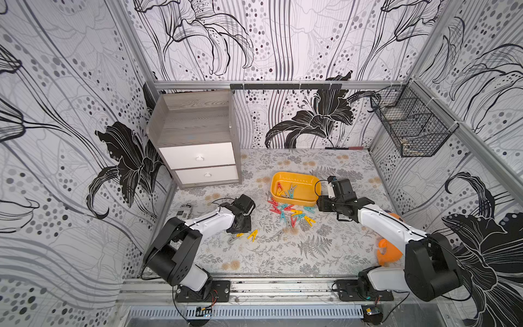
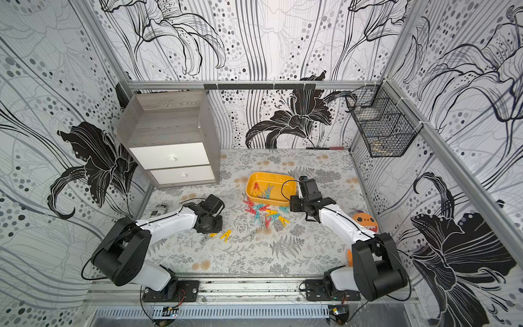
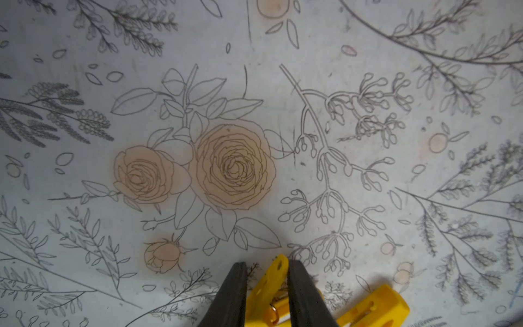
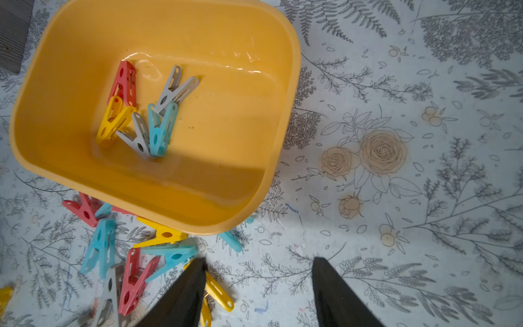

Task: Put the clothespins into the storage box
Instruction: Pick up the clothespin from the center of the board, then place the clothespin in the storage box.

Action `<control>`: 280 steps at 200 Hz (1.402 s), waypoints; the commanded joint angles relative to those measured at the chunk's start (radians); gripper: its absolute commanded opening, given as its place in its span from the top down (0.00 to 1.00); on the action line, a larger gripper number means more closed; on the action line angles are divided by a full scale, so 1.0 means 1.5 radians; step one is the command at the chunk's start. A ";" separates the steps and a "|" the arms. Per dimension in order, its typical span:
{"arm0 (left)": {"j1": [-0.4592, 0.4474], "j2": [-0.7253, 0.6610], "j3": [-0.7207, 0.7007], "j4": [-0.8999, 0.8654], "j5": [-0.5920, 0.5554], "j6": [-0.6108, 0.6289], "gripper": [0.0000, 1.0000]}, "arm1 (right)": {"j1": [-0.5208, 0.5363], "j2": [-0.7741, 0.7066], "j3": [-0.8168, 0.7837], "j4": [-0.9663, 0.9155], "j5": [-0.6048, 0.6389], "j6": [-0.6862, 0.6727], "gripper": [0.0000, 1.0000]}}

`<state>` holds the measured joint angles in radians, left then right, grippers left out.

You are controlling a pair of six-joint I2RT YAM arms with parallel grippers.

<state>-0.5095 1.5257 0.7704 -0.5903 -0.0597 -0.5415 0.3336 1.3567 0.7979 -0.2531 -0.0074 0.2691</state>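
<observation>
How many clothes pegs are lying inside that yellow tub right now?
5, clustered on the floor of the storage box: a red clothespin, a yellow clothespin, a teal clothespin and two grey clothespins. None seems hidden.

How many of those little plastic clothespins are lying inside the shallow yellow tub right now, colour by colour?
Inside the shallow yellow-orange plastic storage box, seen in the right wrist view:
Red clothespins: 1
Yellow clothespins: 1
Grey clothespins: 2
Teal clothespins: 1
Total: 5
</observation>
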 commanded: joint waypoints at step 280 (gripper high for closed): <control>-0.096 0.550 0.776 0.046 0.070 -0.122 0.90 | 0.005 -0.036 -0.007 -0.003 0.009 0.013 0.36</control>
<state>-0.6548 2.3184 1.8732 -0.5102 0.0204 -0.7059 0.3336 1.3113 0.7906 -0.2539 0.0074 0.2729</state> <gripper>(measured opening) 0.096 0.644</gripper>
